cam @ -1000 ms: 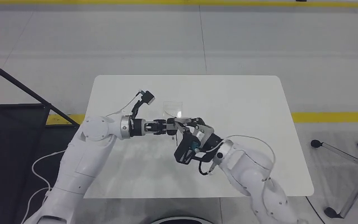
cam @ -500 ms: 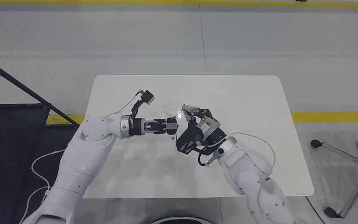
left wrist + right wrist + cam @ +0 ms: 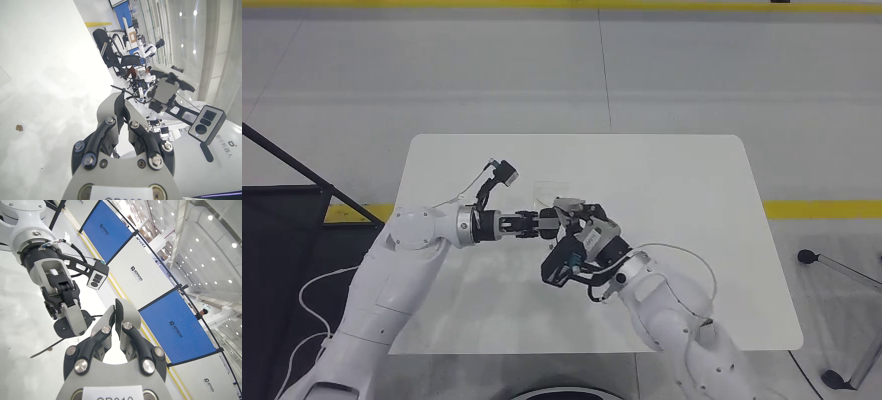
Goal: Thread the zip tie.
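A thin black zip tie (image 3: 122, 90) is held above the white table (image 3: 682, 180). My left gripper (image 3: 122, 97) is shut on it near its small head. In the right wrist view the tie's loose tail (image 3: 47, 348) hangs down past the left gripper (image 3: 75, 323), and a short strand runs from it to my right gripper (image 3: 115, 311). The right gripper's pads are pressed together, with the strand going in between them. From the top, the left gripper (image 3: 545, 224) and the right gripper (image 3: 564, 210) meet tip to tip over the table's middle.
A clear plastic sheet (image 3: 550, 188) lies flat on the table just beyond the two grippers. A small brown crumb (image 3: 19, 128) sits on the tabletop. The right half of the table and its near edge are bare.
The right gripper and its wrist have shifted left, closer to the left gripper's tips. The left arm has kept still with the zip tie in it.
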Motion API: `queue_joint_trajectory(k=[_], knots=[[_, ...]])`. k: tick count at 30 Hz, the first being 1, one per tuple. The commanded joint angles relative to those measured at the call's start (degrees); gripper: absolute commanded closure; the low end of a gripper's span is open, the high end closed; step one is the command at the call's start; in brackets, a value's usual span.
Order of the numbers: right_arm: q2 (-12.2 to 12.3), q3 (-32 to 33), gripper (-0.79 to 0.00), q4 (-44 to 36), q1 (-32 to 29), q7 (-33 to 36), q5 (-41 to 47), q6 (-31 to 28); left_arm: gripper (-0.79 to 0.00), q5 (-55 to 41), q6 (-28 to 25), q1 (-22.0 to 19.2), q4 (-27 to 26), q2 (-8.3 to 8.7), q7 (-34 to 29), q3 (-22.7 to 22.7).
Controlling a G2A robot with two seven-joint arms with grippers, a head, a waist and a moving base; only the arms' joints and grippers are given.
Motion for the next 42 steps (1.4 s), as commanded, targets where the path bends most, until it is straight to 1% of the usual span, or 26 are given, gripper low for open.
queue_joint_trajectory(k=[1, 9, 10, 11, 12, 13, 14, 15, 16, 17, 18, 19, 23, 27, 29, 31, 34, 35, 36, 42], knots=[[-0.04, 0.02, 0.0, -0.03, -0.04, -0.01, -0.06, -0.12, 0.0, -0.15, -0.03, 0.11, -0.15, 0.06, 0.04, 0.03], [-0.13, 0.05, 0.0, -0.52, -0.65, 0.32, -0.66, -0.52, 0.0, -0.32, -0.24, 0.43, -0.44, 0.32, 1.0, -0.03], [-0.16, 0.13, -0.148, -0.55, -0.78, 0.35, -0.29, -0.51, 0.0, -0.23, -0.32, 0.54, -0.52, 0.36, 1.22, -0.07], [-0.18, 0.25, -0.268, -0.61, -0.87, 0.36, 0.19, -0.66, 0.0, -0.09, -0.39, 0.64, -0.59, 0.4, 1.57, -0.17], [-0.19, 0.39, -0.369, -0.68, -0.91, 0.41, 0.57, -0.89, 0.0, 0.32, -0.51, 0.7, -0.73, 0.46, 1.93, -0.27], [-0.2, 0.56, -0.437, -0.75, -0.94, 0.49, 0.89, -1.09, 0.0, 0.94, -0.59, 0.81, -0.87, 0.52, 2.47, -0.39], [-0.22, 0.71, -0.548, -0.84, -1.0, 0.42, 1.36, -1.23, 0.0, 1.37, -0.62, 0.97, -1.1, 0.57, 3.05, -0.47], [-0.23, 0.89, -0.613, -0.93, -1.06, 0.37, 1.78, -1.34, 0.0, 1.47, -0.66, 1.15, -1.34, 0.6, 3.46, -0.5], [-0.23, 1.11, -0.656, -1.03, -1.14, 0.37, 2.18, -1.43, 0.0, 1.51, -0.87, 1.34, -1.5, 0.63, 4.17, -0.68], [-0.24, 1.35, -0.73, -1.23, -1.26, 0.24, 2.78, -1.45, 0.0, 1.71, -1.1, 1.51, -1.7, 0.67, 4.84, -0.85], [-0.24, 1.63, -0.767, -1.37, -1.4, 0.06, 3.4, -1.48, 0.0, 2.26, -1.33, 1.66, -1.93, 0.73, 5.62, -1.05], [-0.24, 1.94, -0.785, -1.56, -1.59, -0.29, 4.21, -1.51, 0.0, 3.27, -1.56, 1.79, -2.26, 0.8, 6.49, -1.26], [-0.16, 3.63, -0.785, -2.19, -2.52, -1.65, 7.98, -2.15, 0.0, 6.84, -2.28, 2.8, -4.31, 0.99, 11.04, -1.98], [-0.03, 6.33, -0.785, -2.36, -4.17, -4.01, 16.16, -4.02, 0.0, 12.16, -2.76, 4.22, -7.21, 1.16, 16.74, -2.62], [-0.01, 8.1, -0.785, -1.52, -5.24, -4.07, 23.64, -5.8, 0.0, 14.7, -3.12, 5.05, -8.61, 1.2, 19.99, -2.95], [0.01, 10.44, -0.785, -0.69, -5.61, -2.38, 30.81, -6.77, 0.0, 17.7, -3.45, 5.93, -9.95, 1.24, 23.34, -3.24], [-0.22, 13.09, -0.785, 2.06, -6.09, 3.1, 45.23, -6.12, 0.0, 20.1, -4.68, 7.32, -11.78, 1.17, 28.92, -3.85], [-0.24, 13.82, -0.785, 2.57, -5.6, 5.68, 48.77, -6.02, 0.0, 20.3, -4.8, 7.53, -11.92, 1.16, 29.47, -3.89], [-0.23, 14.14, -0.785, 2.78, -5.43, 6.57, 49.55, -5.66, 0.0, 20.3, -4.8, 7.53, -11.92, 1.16, 29.47, -3.89], [-0.23, 14.14, -0.785, 2.78, -5.43, 6.57, 49.55, -5.66, 0.0, 20.3, -4.8, 7.53, -11.92, 1.16, 29.47, -3.89]])
